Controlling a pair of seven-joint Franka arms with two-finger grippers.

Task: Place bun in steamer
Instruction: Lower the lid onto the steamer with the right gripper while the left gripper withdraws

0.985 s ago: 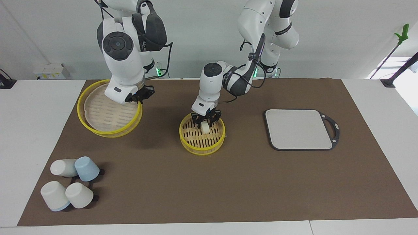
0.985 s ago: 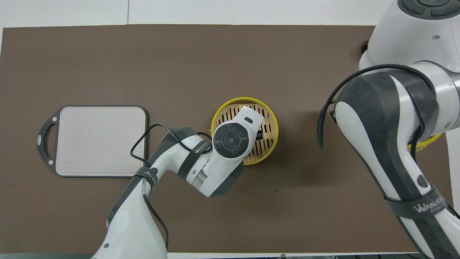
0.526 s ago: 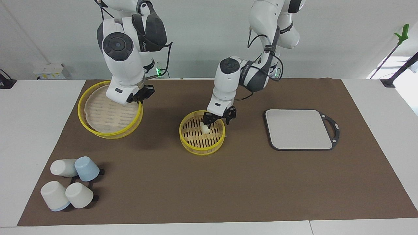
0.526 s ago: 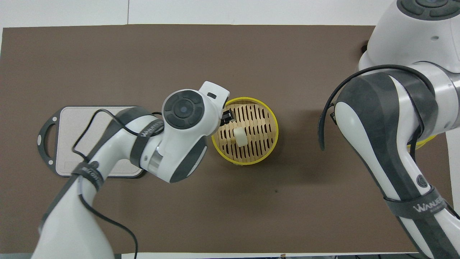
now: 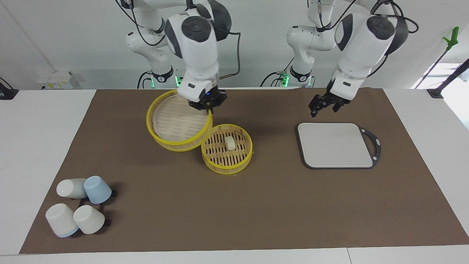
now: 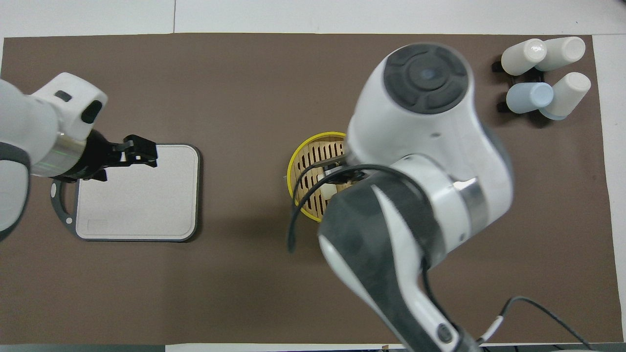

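The bun (image 5: 229, 143) lies on the slatted floor of the round yellow-rimmed steamer (image 5: 226, 169) at the middle of the mat, free of both grippers. My right gripper (image 5: 205, 103) is shut on the rim of the steamer's lid (image 5: 176, 124). It holds the lid tilted in the air beside the steamer, toward the right arm's end. My left gripper (image 5: 324, 105) is open and empty over the grey board (image 5: 335, 145). In the overhead view the right arm covers the lid and much of the steamer (image 6: 293, 168). The left gripper (image 6: 144, 152) shows over the board (image 6: 139, 195).
Several white and blue cups (image 5: 78, 205) lie on a small black rack at the right arm's end, farther from the robots; they also show in the overhead view (image 6: 543, 73). A brown mat (image 5: 256, 212) covers the table.
The left gripper let go of the bun in the steamer, rose and swung over the grey board. The right arm carried the lid from its end of the table to beside the steamer.
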